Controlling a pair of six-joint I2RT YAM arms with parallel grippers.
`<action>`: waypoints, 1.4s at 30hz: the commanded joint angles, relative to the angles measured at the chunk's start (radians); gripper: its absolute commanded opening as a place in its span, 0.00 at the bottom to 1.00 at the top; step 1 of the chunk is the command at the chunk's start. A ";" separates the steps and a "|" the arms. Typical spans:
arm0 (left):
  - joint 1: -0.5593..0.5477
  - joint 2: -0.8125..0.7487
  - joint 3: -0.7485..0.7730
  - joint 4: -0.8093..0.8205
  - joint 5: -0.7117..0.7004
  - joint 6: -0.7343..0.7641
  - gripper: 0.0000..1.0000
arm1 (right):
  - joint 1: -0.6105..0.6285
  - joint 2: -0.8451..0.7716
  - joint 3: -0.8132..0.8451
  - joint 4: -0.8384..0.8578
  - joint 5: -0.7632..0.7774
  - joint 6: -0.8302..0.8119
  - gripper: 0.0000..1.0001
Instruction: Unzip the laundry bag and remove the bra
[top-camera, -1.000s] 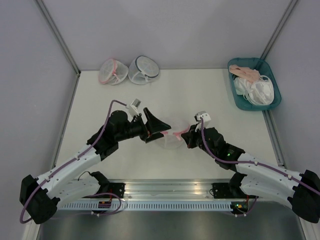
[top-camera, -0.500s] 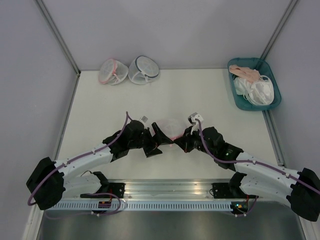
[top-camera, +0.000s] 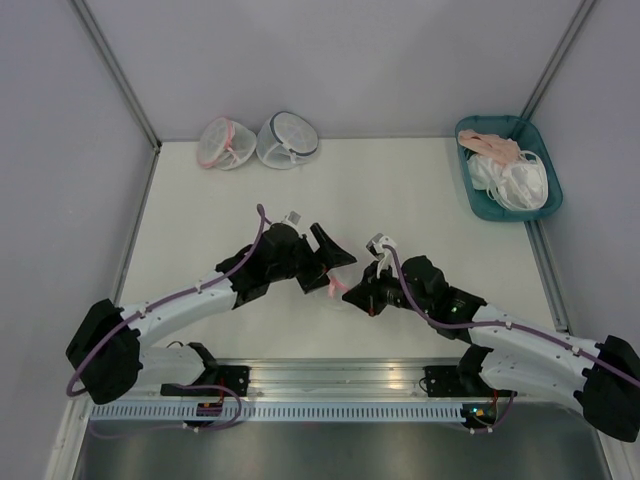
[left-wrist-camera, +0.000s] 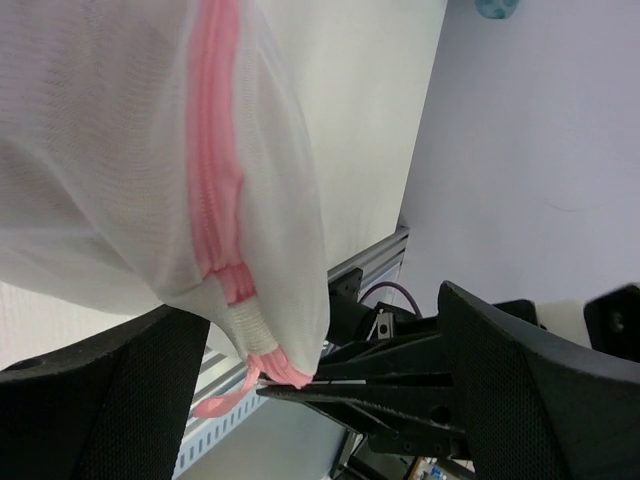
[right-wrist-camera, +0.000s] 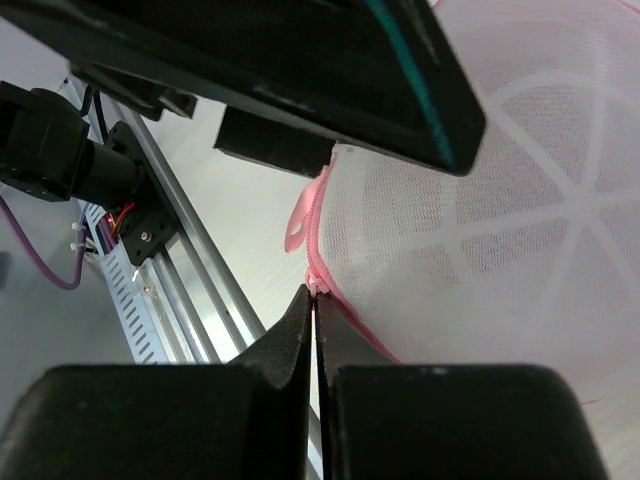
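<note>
**Left gripper (top-camera: 333, 268) sliding over bag (left-wrist-camera: 130, 150)**

Since a second ago it is coming rightward and is now straddling the bag, jaws spread wide. Right gripper (right-wrist-camera: 313, 300) is pinching the bag's pink zipper end, clenched tight, near the table's (top-camera: 400, 190) front middle.

Built of white shells between bulky black joint housings, alike on the left arm (top-camera: 170, 312) and the right arm (top-camera: 535, 343). Strung end to end with a purple cable (top-camera: 262, 222), cinched along the links with pale ties. Capped at each wrist by a small white bracket (top-camera: 293, 217). Tipped with matte black: the left pincer (left-wrist-camera: 318, 300) with broad wedge fingers, the right pincer (right-wrist-camera: 315, 300) tapering to thin edges. Marked by one green light (top-camera: 452, 310) on the right arm.
</note>
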 joint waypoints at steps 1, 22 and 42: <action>-0.001 0.057 0.042 0.031 -0.014 0.032 0.95 | 0.005 -0.037 0.004 0.004 -0.028 -0.021 0.01; 0.128 0.123 0.036 0.095 0.093 0.109 0.16 | 0.006 -0.034 0.055 -0.126 0.066 -0.040 0.00; 0.343 0.224 0.100 0.084 0.455 0.385 0.16 | 0.006 0.160 0.141 -0.362 0.429 -0.046 0.00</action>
